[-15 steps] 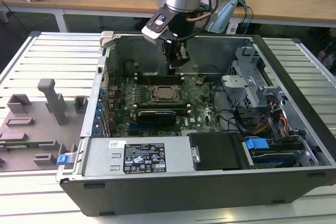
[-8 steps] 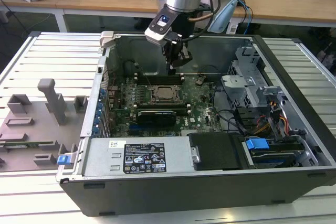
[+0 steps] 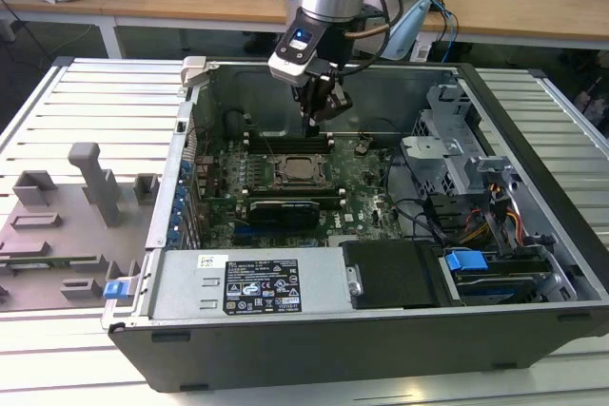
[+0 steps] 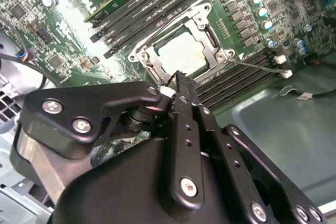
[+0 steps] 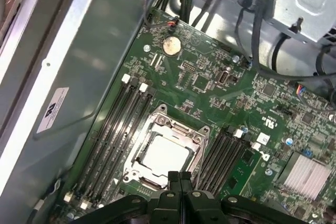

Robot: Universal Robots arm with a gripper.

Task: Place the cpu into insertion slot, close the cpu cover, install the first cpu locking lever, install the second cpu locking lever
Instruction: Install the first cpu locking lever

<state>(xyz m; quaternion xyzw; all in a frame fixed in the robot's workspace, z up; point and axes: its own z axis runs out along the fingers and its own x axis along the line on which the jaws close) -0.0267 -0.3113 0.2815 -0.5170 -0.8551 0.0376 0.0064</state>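
Status: cpu (image 5: 165, 156) is seated in the socket. Its dull silver top shows through the window of the cpu cover (image 5: 174, 128), so step 1 looks done.

The cpu cover lies flat over the chip in both wrist views, not tilted up. I judge step 2 done too.

Levers: can't confirm either one. In the second wrist view a thin metal rod (image 4: 258, 67) runs out from one socket corner over the neighbouring memory slots (image 4: 231, 85). It could be a locking lever that isn't latched, or just a wire. My call is that both lever steps are still open, so roughly half the task is left.

End effector (image 3: 317, 126): the fingers are pressed together with no gap and nothing is held between them. In the exterior view it hangs inside the open pc case (image 3: 285, 349), above the motherboard (image 3: 366, 187). The socket and cpu (image 3: 298, 171) sit at about 6 o'clock from the tips, close by but apart.

In the first wrist view the end effector (image 5: 179, 178) lines up with the near edge of the socket frame. In the second wrist view its tips (image 4: 178, 80) overlap that same edge of the cpu cover (image 4: 212, 39). I can't tell whether they touch or just hover.

The case sits on the slatted bench (image 3: 86, 92). A grey fixture tray (image 3: 57, 235) is at 9 o'clock from the case.
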